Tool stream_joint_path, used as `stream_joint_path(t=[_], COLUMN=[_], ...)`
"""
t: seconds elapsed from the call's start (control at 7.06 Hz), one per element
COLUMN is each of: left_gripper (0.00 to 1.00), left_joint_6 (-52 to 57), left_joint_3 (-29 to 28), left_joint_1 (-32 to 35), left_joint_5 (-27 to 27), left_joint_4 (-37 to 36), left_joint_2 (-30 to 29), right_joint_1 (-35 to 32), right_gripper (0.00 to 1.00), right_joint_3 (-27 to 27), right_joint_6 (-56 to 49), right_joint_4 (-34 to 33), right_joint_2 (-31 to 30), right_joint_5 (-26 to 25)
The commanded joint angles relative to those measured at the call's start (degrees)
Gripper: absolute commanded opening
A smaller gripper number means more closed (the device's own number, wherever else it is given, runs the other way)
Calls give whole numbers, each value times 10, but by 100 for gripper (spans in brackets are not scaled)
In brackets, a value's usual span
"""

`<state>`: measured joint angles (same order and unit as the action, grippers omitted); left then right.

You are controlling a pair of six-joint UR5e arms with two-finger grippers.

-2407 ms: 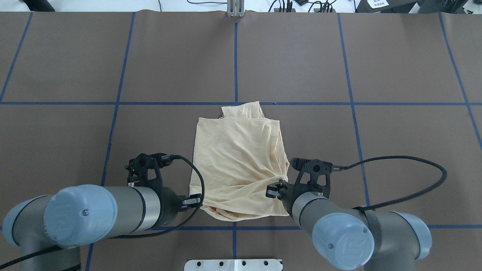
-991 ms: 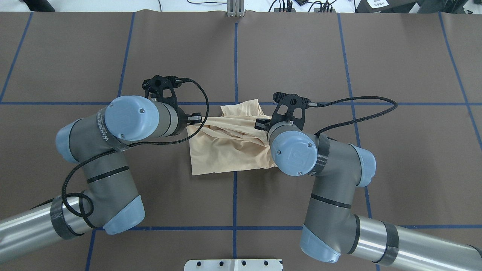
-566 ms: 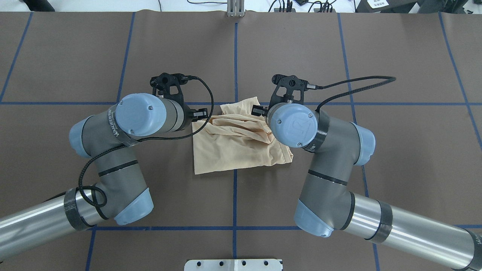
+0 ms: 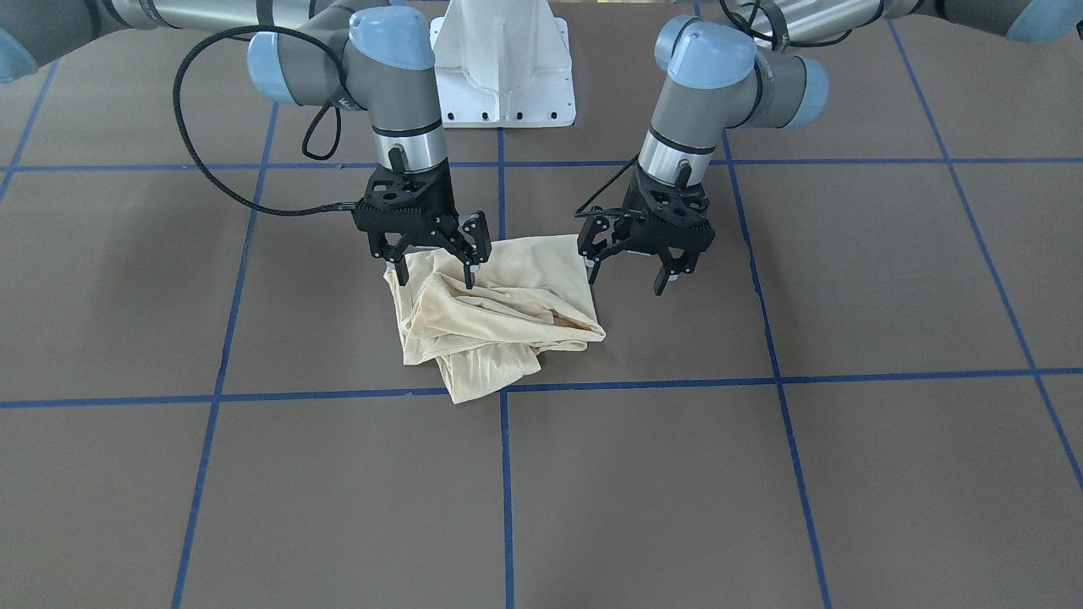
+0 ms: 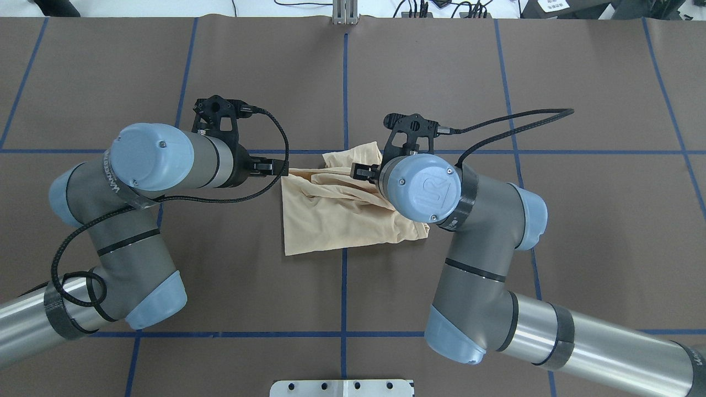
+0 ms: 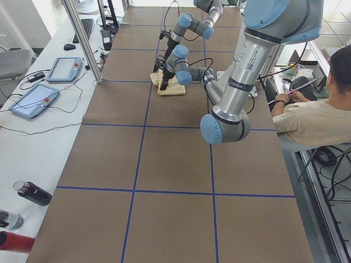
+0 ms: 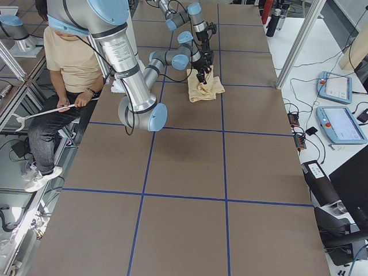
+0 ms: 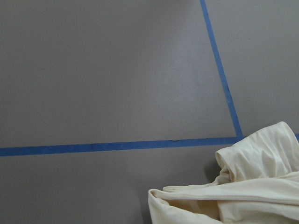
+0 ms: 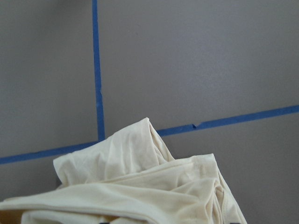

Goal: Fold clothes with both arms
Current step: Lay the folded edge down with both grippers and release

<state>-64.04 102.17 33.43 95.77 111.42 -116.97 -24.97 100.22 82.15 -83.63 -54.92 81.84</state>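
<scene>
The left arm's gripper stood on the robot's left of the tape crossing, a little to the robot's side of it. It pointed down at the brown surface. Its fingers were spread wide and held nothing. The inner finger was just beside the edge of the cloth, and it cannot be told whether it touched it.

The pale yellow T-shirt lay on the surface just on the robot's side of the crossing. It was a wrinkled, roughly folded bundle. One small flap of it reached over the blue tape line, right beside the crossing on the robot's right of it. No print showed on the visible side.

The right arm's gripper hung near the crossing, on the robot's right of it, over the far part of the shirt. Its fingers were also wide apart, over a raised ridge of cloth. The tips were above the cloth, and they did not pinch it.
</scene>
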Motion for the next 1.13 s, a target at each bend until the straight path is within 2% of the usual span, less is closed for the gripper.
stream_joint_path(t=[0.0,0.14,0.28,0.42,0.99], left_gripper=[100,100,100,100,100], left_joint_6=[1,0,-1,-1,-2], left_joint_3=[3,3,3,3,6], left_joint_1=[1,1,1,1,2], left_joint_5=[3,3,3,3,3], left_joint_4=[0,0,0,1,0], left_joint_2=[2,2,2,3,4], right_joint_1=[24,25,25,25,-13], right_gripper=[65,53,33,0,0], right_joint_3=[-2,-3,-6,-7,-21], right_joint_6=[-49,-92,-99,-99,-123], right_joint_4=[-28,-32,-32,-32,-29], right_joint_2=[-5,-8,-8,-7,1], right_joint_5=[-19,-24,-28,-32,-41])
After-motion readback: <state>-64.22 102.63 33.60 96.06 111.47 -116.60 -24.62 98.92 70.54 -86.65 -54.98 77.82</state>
